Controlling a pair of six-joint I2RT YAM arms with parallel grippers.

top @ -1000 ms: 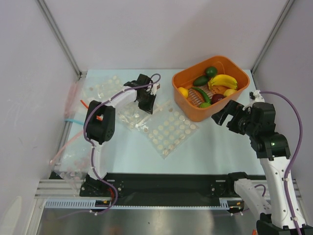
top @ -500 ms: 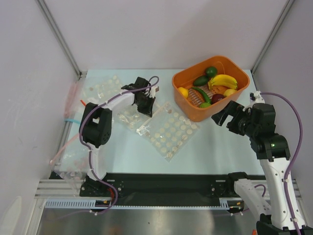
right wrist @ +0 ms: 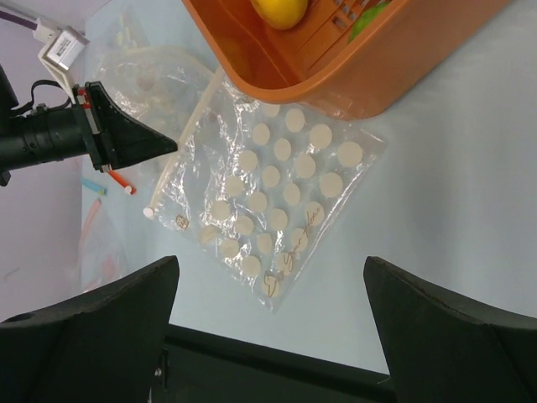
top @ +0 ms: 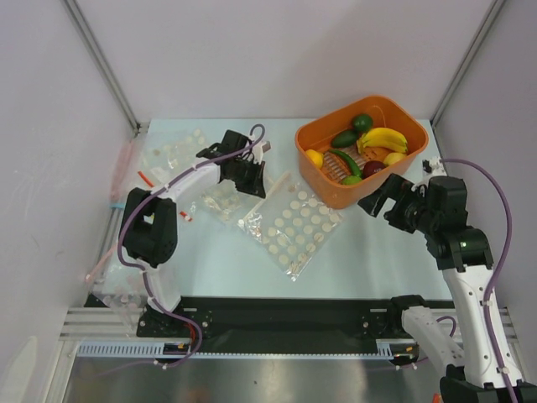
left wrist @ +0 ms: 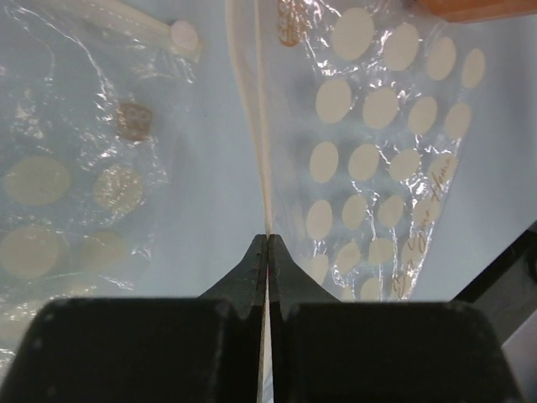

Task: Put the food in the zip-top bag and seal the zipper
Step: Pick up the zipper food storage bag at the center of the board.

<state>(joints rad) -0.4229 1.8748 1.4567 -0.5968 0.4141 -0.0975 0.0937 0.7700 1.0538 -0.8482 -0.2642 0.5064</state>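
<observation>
Left gripper (left wrist: 267, 242): jaws pressed together, pinching the zipper (left wrist: 250, 117) strip at the mouth edge of the zip-top bag (top: 294, 225); that edge is lifted, the rest of the bag lies on the table (top: 369, 252), just beside the orange basket (top: 334, 193) on its left. The food (top: 383, 138) all sits inside the basket. Right gripper (right wrist: 270, 267): jaws spread wide, holding nothing, touching nothing, hovering over the table by the basket's near right corner.

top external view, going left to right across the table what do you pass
clear bag with red strip → left end effector → zip-top bag → orange basket
</observation>
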